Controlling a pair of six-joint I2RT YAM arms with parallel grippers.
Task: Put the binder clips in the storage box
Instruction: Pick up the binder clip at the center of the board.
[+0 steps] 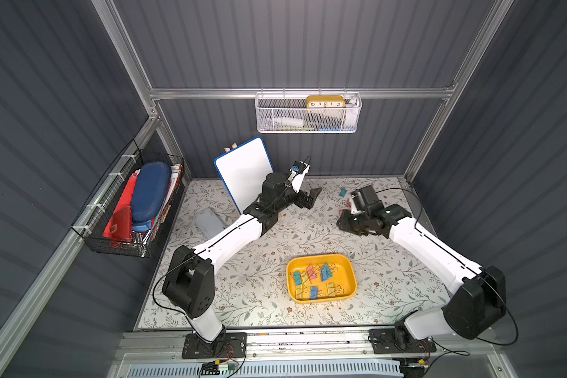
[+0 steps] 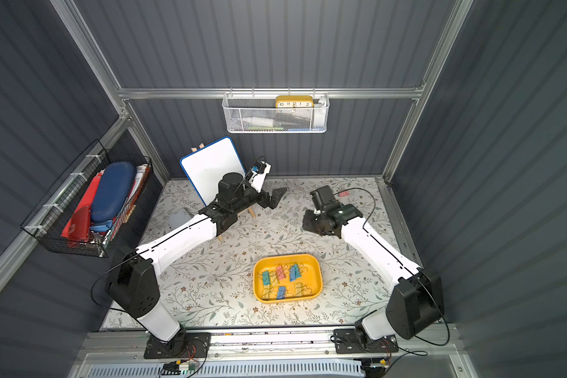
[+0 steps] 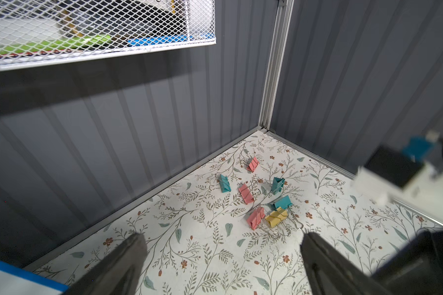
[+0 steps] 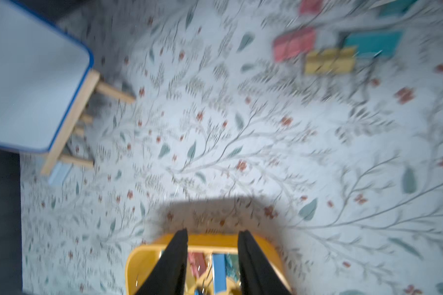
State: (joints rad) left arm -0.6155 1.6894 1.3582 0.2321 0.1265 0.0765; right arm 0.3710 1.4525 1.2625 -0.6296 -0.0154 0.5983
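The yellow storage box point(image 1: 351, 271) sits near the table's front centre and holds several binder clips, among them a pink one point(image 1: 312, 272) and a blue one point(image 1: 324, 272). Several loose clips lie at the back right corner; the left wrist view shows pink point(image 3: 255, 217), yellow point(image 3: 276, 217) and teal point(image 3: 278, 185) ones. My left gripper point(image 3: 223, 242) hovers short of them, wide open and empty; in a top view the left gripper point(image 1: 311, 198) is at the back centre. My right gripper point(image 4: 212, 233) hangs high behind the box point(image 4: 149, 252), jaws apart, nothing between them.
A whiteboard on a wooden easel point(image 1: 243, 170) stands at the back left, beside my left arm. A grey-white lidded box point(image 1: 210, 222) lies left of it. A white mesh basket point(image 1: 308, 114) hangs on the back wall and a black wire basket point(image 1: 128, 203) on the left wall.
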